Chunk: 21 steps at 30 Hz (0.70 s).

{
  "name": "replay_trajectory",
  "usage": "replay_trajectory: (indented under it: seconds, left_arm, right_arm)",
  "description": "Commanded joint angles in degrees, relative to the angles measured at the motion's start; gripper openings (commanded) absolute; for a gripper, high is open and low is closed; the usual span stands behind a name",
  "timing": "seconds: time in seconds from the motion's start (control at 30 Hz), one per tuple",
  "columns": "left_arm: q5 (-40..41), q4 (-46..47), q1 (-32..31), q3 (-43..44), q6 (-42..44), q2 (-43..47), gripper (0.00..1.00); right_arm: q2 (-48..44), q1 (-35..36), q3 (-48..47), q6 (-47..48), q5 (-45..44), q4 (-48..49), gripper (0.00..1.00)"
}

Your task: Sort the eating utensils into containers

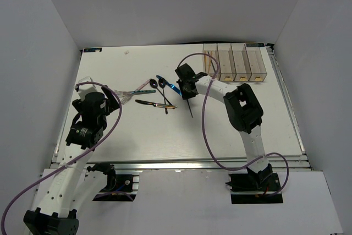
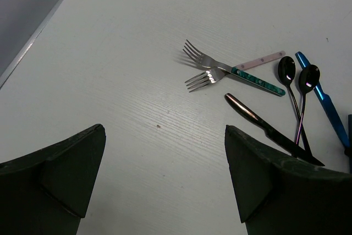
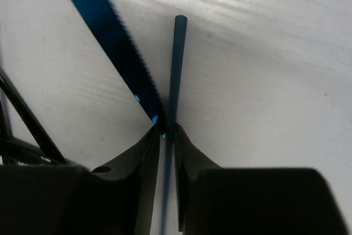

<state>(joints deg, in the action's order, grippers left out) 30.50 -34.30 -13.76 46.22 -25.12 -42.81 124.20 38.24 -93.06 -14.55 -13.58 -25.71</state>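
My right gripper (image 1: 187, 87) is shut on a thin dark chopstick (image 3: 177, 70), whose free end (image 1: 191, 113) trails over the table. A blue-handled knife (image 3: 113, 37) lies just beside its fingertips. My left gripper (image 2: 165, 174) is open and empty above bare table at the left (image 1: 113, 100). Ahead of it lie a green-handled fork (image 2: 256, 78), a pink-handled fork (image 2: 204, 77), two black spoons (image 2: 286, 70), a dark knife (image 2: 264, 127) and the blue-handled knife (image 2: 325, 100). The four clear containers (image 1: 236, 61) stand at the back right. Orange chopsticks (image 1: 210, 64) lie in the leftmost bin.
The utensil cluster (image 1: 157, 92) lies mid-table between the two arms. White walls close the table in at left, back and right. The right arm's purple cable (image 1: 205, 119) loops over the table's middle right.
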Motion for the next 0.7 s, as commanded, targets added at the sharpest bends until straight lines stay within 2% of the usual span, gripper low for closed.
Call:
replay_trajectory:
  seconds: [0.0, 0.03, 0.07, 0.1, 0.2, 0.33, 0.5, 0.67]
  left_arm:
    - [0.26, 0.03, -0.39, -0.07, -0.19, 0.27, 0.98]
    - [0.26, 0.03, -0.48, -0.16, -0.19, 0.18, 0.98]
    - [0.26, 0.03, -0.48, -0.07, -0.19, 0.18, 0.98]
    - [0.17, 0.03, -0.39, -0.16, -0.19, 0.18, 0.98]
    - [0.09, 0.11, -0.39, -0.07, -0.10, 0.00, 0.98]
    - [0.17, 0.03, -0.39, -0.07, -0.10, 0.00, 0.98]
    - [0.17, 0.03, -0.39, -0.16, -0.10, -0.08, 0.98]
    - [0.26, 0.03, -0.48, 0.01, -0.10, -0.87, 0.98]
  right_arm:
    - [4.99, -1.59, -1.51, 1.18, 1.80, -2.50, 0.20]
    - [5.43, -1.68, -1.95, 1.27, 1.98, -3.02, 0.16]
    - [5.87, -1.76, -2.48, 1.45, 1.81, -3.55, 0.06]
    - [6.31, -1.76, -2.92, 1.62, 1.81, -3.99, 0.00]
    - [6.05, -2.03, -4.85, 1.54, 1.11, -5.92, 0.00]
    - [1.23, -3.17, -8.01, -0.12, 0.32, -6.54, 0.00]
    - [-4.22, -7.64, -11.88, -1.89, 1.37, -5.58, 0.00]
    - [-1.51, -13.00, -20.57, -1.54, 0.84, -6.54, 0.00]
